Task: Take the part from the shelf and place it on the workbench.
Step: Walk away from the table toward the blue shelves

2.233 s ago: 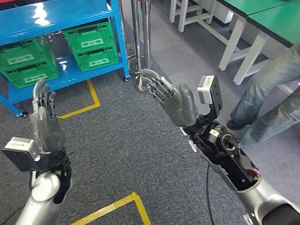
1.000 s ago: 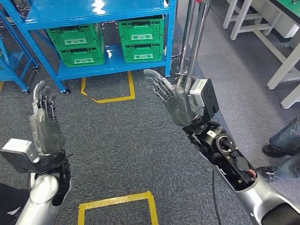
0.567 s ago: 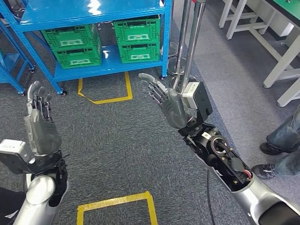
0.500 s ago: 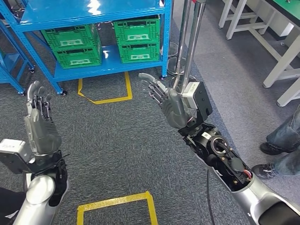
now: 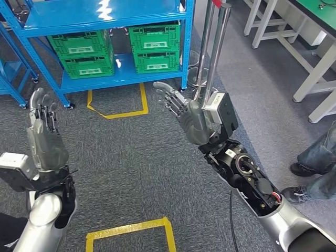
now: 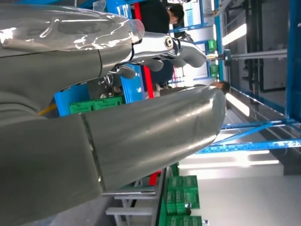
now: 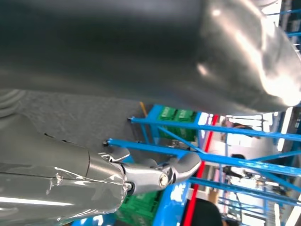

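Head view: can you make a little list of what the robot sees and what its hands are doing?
left hand: raised, fingers apart, holding nothing
right hand: stretched forward, fingers apart, holding nothing
shelf: blue, ahead of the robot
crates: green, stacked on the bottom shelf
floor: grey carpet with yellow tape squares
person: legs at the right edge

Glossy blue metal shelf (image 5: 107,13), ribbed green plastic crates (image 5: 154,44), rough grey carpet (image 5: 130,163)
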You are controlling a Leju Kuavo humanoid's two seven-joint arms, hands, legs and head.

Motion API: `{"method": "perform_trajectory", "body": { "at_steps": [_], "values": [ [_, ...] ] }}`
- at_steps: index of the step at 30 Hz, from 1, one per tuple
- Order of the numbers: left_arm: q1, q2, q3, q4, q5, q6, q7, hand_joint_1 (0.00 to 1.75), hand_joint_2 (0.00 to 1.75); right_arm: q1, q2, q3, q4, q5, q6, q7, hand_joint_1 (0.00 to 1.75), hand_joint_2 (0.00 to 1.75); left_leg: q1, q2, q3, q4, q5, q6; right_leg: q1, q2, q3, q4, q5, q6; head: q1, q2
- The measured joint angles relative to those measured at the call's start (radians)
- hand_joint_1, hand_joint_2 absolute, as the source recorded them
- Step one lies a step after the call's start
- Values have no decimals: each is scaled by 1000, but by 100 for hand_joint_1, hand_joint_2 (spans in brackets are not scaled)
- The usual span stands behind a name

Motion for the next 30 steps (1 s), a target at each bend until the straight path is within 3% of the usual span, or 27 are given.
{"method": "perform_trajectory", "body": {
  "at_steps": [1, 2, 3, 5, 6, 7, 8, 10, 12, 14, 16, 17, 18, 19, 20, 21, 22, 23, 24, 26, 27, 28, 30],
  "values": [
    [0, -1, 0, 2, 0, -1, 0, 0, 0, 4, 0, 0, 0, 0, 0, 0, 0, 0, 0, 1, 5, 0, -5, -1, -3, -1, -38, 67, -20, 5, 4, 0],
    [1, -1, 0, 4, 1, -1, 0, 0, 0, 8, 0, 0, 0, 0, -1, 1, 0, 0, 1, 1, 12, 1, -11, -3, -7, -1, -64, 104, -22, 9, 6, 0],
    [1, -1, 0, 7, 2, -2, -1, 0, 0, 12, 0, 0, 0, 0, -1, 1, 0, 0, 3, 0, 20, 2, -17, -7, -11, -2, -72, 102, -4, 14, 8, 0],
    [1, -2, 0, 12, 6, -2, -3, 0, 0, 14, 0, -1, 0, 0, -3, 1, 0, 0, 10, -1, 38, 8, -37, -19, -22, -3, -28, -17, 80, 26, 14, 0],
    [0, -3, 0, 14, 8, -2, -5, 0, 0, 14, 0, -1, 0, 0, -5, 0, 0, 0, 12, -1, 45, 14, -48, -27, -23, 0, 7, -84, 108, 33, 18, 0],
    [-3, -3, 0, 16, 9, -2, -7, 0, 0, 15, 0, -1, 1, 0, -7, 0, 0, 0, 12, -3, 47, 21, -57, -35, -25, 3, 35, -136, 122, 32, 20, 0],
    [-5, -4, 0, 18, 10, -2, -9, 0, 0, 17, 0, -1, 1, 0, -8, -1, 0, 0, 11, -4, 47, 27, -64, -42, -24, 6, 50, -161, 120, 27, 21, 0],
    [-9, -5, -1, 22, 12, -2, -11, 0, 0, 19, 0, -1, 0, 0, -10, -2, 0, 0, 11, -6, 47, 29, -71, -53, -18, 8, 59, -162, 102, 4, 15, 0],
    [-12, -5, -1, 24, 14, -2, -12, 0, 0, 18, 0, -4, -1, 0, -12, -4, 0, 0, 13, 6, 44, 48, -83, -63, -16, 7, 71, -161, 89, -15, 9, 0],
    [-17, -6, -1, 25, 14, -2, -13, 0, 0, 16, 0, -6, -4, 0, -12, -5, 0, 0, 13, 28, -15, 155, -110, -70, -16, 4, 90, -163, 74, -30, -3, 0],
    [-17, -6, -1, 27, 14, -2, -13, 0, 0, 19, 0, -6, -5, 0, -11, -5, 0, 0, 11, 38, -130, 313, -138, -71, -12, -1, 108, -164, 55, -37, -14, 0],
    [-16, -5, -1, 29, 14, -2, -13, 0, 0, 20, 0, -6, -5, 0, -11, -5, 0, 0, 10, 39, -179, 361, -134, -68, -10, -2, 119, -164, 45, -38, -17, 0],
    [-14, -5, -1, 31, 14, -2, -13, 0, 0, 22, 0, -6, -5, 0, -11, -5, 0, 0, 8, 39, -209, 370, -108, -63, -8, -2, 132, -164, 34, -39, -20, 0],
    [-14, -5, -1, 33, 15, -2, -13, 0, 0, 22, 0, -6, -5, 0, -11, -5, 0, 0, 3, 39, -214, 331, -59, -55, -6, -3, 147, -165, 22, -40, -22, 0],
    [-14, -5, -1, 34, 15, -2, -13, 0, 0, 22, 1, -6, -5, 0, -11, -5, 0, 0, -3, 39, -200, 256, 4, -43, -5, -3, 164, -166, 10, -39, -25, 0],
    [-15, -5, -1, 34, 15, -2, -14, 0, 0, 23, 1, -6, -5, 0, -11, -5, 0, 0, -11, 42, -176, 180, 53, -30, -5, -3, 175, -171, -2, -38, -27, 0],
    [-15, -5, -1, 35, 16, -1, -14, 0, 0, 23, 0, -6, -4, 0, -12, -5, 0, 0, -20, 44, -151, 117, 83, -18, -4, -4, 188, -178, -11, -36, -29, 0],
    [-16, -5, -1, 36, 17, -1, -15, 0, 0, 24, 0, -6, -4, 0, -12, -5, 0, 0, -27, 47, -131, 74, 89, -7, -5, -5, 197, -189, -17, -31, -32, 0],
    [-18, -5, -1, 37, 18, 0, -16, 0, 0, 25, 0, -6, -4, 0, -12, -4, 0, 0, -32, 49, -117, 54, 77, 0, -5, -6, 206, -197, -16, -25, -35, 0],
    [-20, -6, -2, 38, 20, 2, -18, 0, 0, 24, 0, -6, -5, 0, -12, -4, 0, 0, -31, 49, -84, 19, 56, 6, -5, -10, 218, -192, -3, -11, -39, 0],
    [-20, -6, -2, 38, 20, 3, -20, 0, 0, 23, 0, -7, -5, 0, -12, -4, 0, 0, -27, 48, -63, 5, 48, 6, -4, -11, 213, -164, 8, -7, -36, 0],
    [-20, -7, -2, 39, 21, 5, -21, 0, 0, 20, 0, -7, -5, 0, -12, -5, 0, 0, -25, 46, -40, -6, 39, 8, -4, -11, 193, -117, 15, -4, -32, 0],
    [-20, -7, -2, 40, 22, 8, -23, 0, 0, 18, 0, -7, -4, 0, -11, -6, 0, 0, -23, 41, 0, -18, 18, 10, -4, -10, 115, 10, 0, -4, -22, 0]
  ]
}}
